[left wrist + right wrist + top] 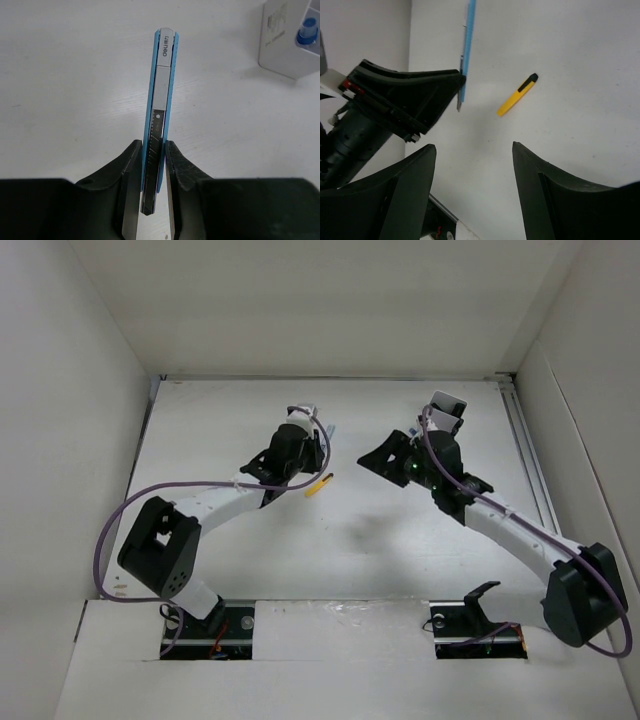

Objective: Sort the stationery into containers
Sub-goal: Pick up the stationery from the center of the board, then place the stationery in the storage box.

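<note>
"Silver-blue utility knife (161,100) sat clamped by one end in my left gripper (153,150), over the table (75,75), short of the tray (280,55)," I reported.
"Risk?"
"Thin grip, I judged: it could pivot and drop. My right gripper (472,148) gaped empty."

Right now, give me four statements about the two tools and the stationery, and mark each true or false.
1. The left tool is shut on a slim blue-and-silver utility knife. True.
2. The right tool grips something. False: its jaws are wide apart and empty.
3. The short yellow stick with a black end lies in the tray. False: it lies on the white table.
4. The blue-capped clear bottle stands at the translucent white plastic tray. True.
</note>
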